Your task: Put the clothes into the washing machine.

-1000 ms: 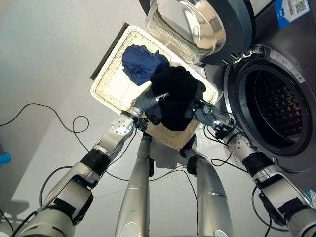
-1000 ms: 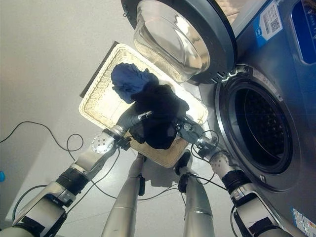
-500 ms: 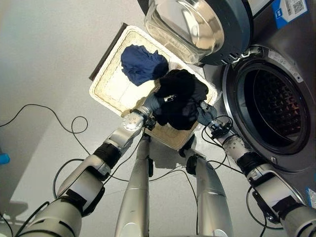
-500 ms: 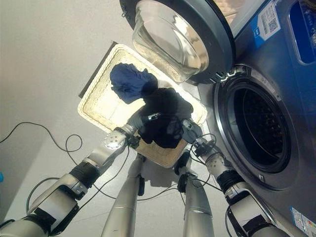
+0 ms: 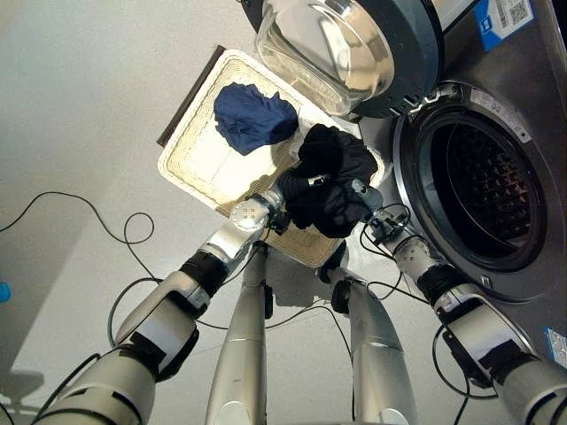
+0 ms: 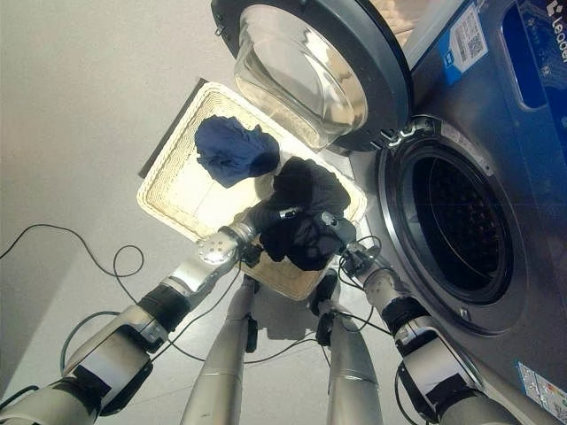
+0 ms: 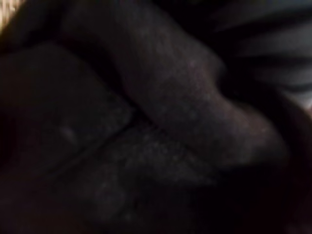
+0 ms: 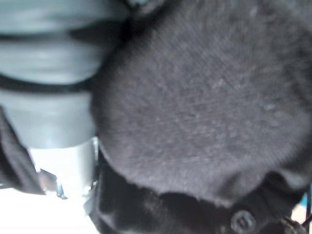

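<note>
A black garment (image 5: 332, 181) hangs bunched between my two hands above the near right corner of a woven basket (image 5: 190, 173). My left hand (image 5: 276, 197) comes in from the basket side, and a silver finger lies curled over the cloth. My right hand (image 5: 365, 197) presses into the bundle from the washer side and is half buried in it. Dark cloth lies close against both wrist cameras (image 7: 156, 126) (image 8: 204, 97). A blue garment (image 5: 252, 117) lies crumpled at the basket's far end. The washing machine's drum (image 5: 483, 190) stands open just right of the bundle.
The washer's round door (image 5: 345, 49) with its glass bowl is swung open above the basket's far right corner, close over the bundle. Bare grey floor lies to the left of the basket.
Both hands have drawn closer together and moved down slightly. The black garment, which lay up against the blue garment, is now gathered into a tighter bundle nearer the drum.
</note>
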